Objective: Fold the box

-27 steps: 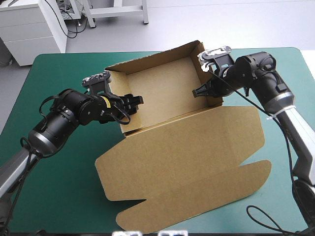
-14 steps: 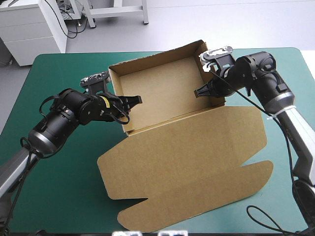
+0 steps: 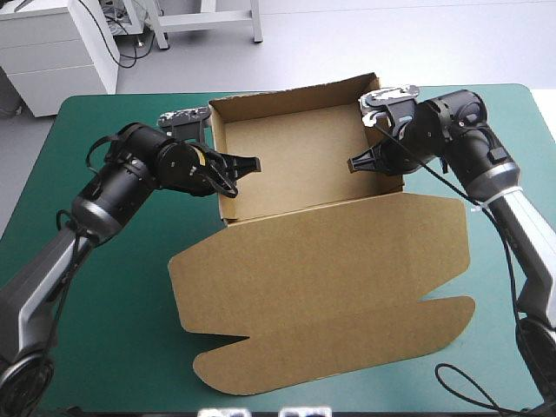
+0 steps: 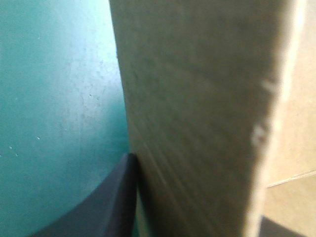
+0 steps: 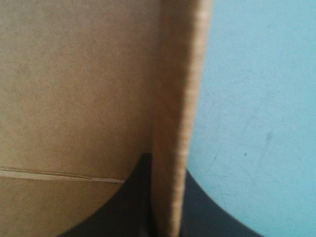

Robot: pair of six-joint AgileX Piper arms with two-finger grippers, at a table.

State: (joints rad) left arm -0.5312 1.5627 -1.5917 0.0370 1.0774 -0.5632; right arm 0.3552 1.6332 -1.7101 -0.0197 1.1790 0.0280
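The left tool [image 3: 246, 164] reaches in from the counter's [image 3: 104, 330] left side and is all but closed on the left side wall of the brown box [image 3: 321, 269]. In the left wrist view that wall stands upright between the black fingers [image 4: 111, 207], one outside over the teal-green cover and the other inside, only a corner of it showing.

The box is held up above the middle of the counter. Its open tray lies toward the far edge with the far wall and both side walls raised. The lid slopes down, spreading from the tray toward the near edge, its notched flaps nearest that edge.

The right tool [image 3: 356, 163] comes in from the counter's right side and pinches the right side wall. In the right wrist view the wall's edge rises between the two fingers [image 5: 126, 207], which are nearly closed on it, the tray's floor on one side and the cover on the other.
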